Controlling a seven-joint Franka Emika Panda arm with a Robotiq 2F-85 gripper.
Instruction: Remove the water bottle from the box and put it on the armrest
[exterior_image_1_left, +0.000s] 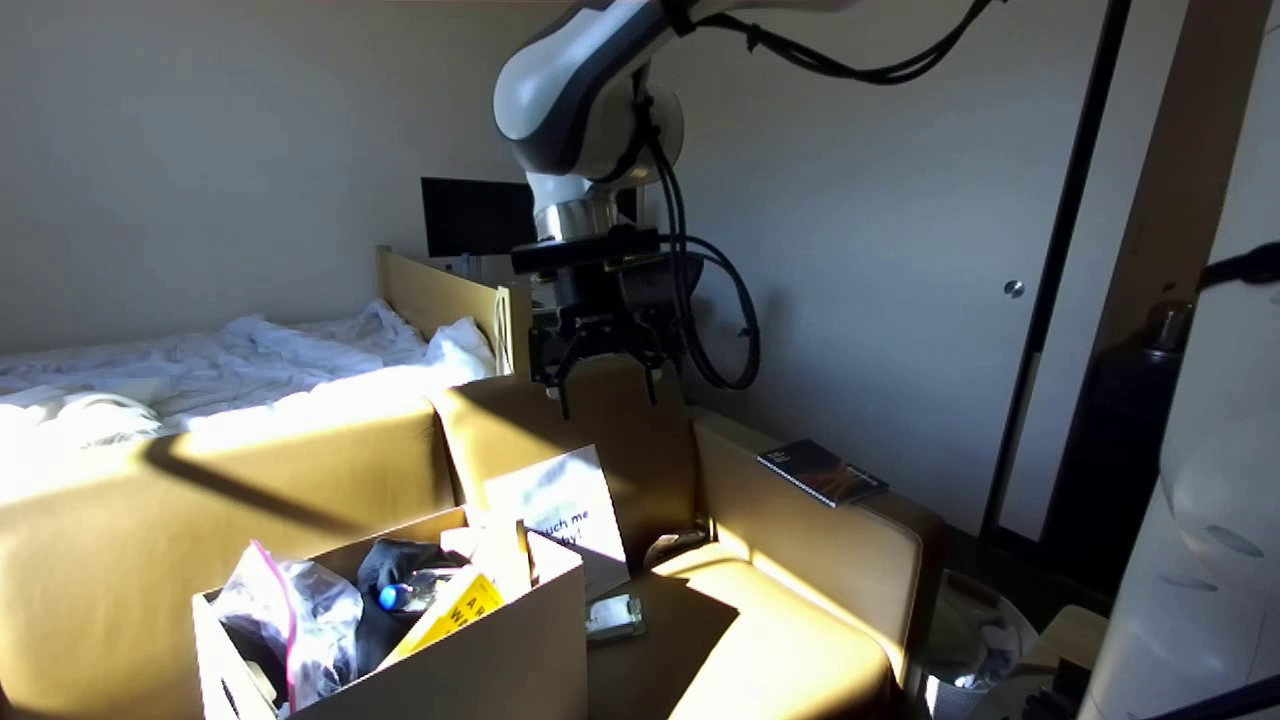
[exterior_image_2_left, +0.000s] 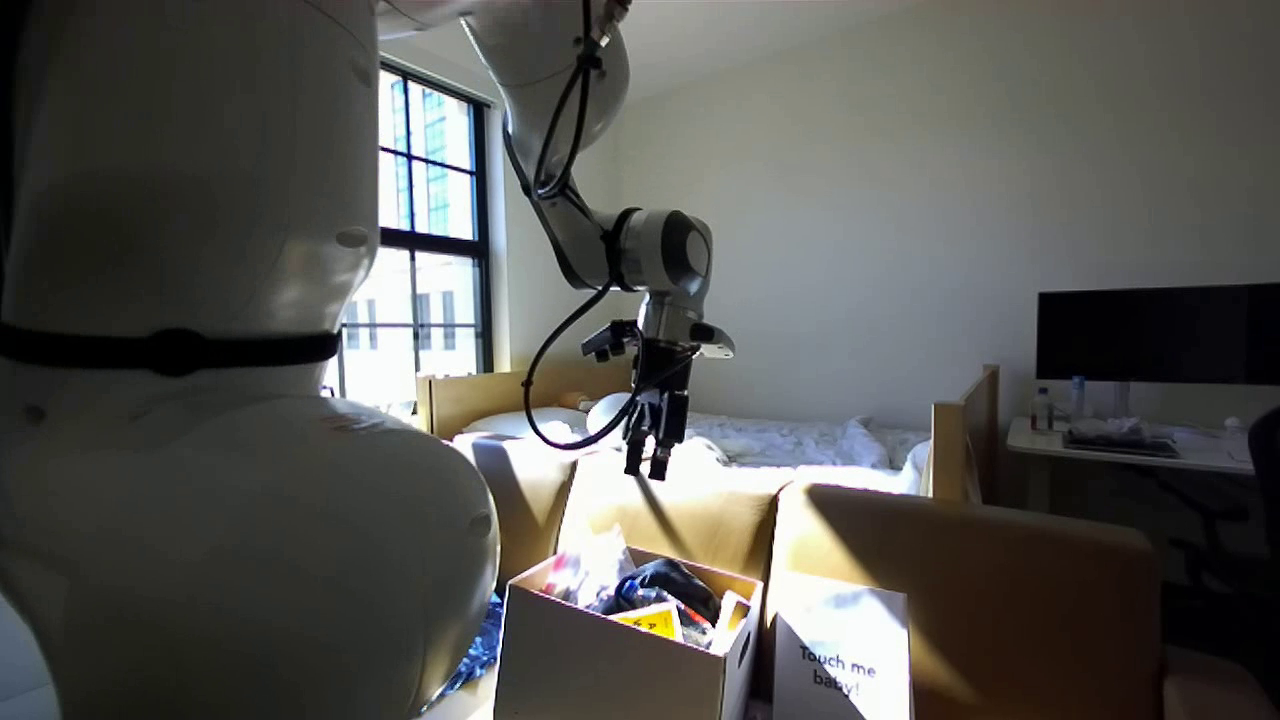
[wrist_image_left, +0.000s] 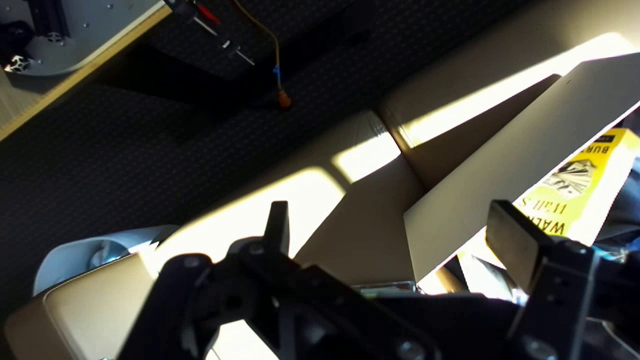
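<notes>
Your claw (wrist_image_left: 392, 210) is nearest the lens in the wrist view, jaws wide apart with nothing held. In an exterior view the blue-capped water bottle (exterior_image_1_left: 415, 592) lies in the box (exterior_image_1_left: 480, 660), between the plastic bag (exterior_image_1_left: 328, 610) and the yellow book (exterior_image_1_left: 460, 608). Centre above it, close gently across its body without pinching the bag, then lift clear of the box before swinging to the armrest (exterior_image_1_left: 820, 550).
</notes>
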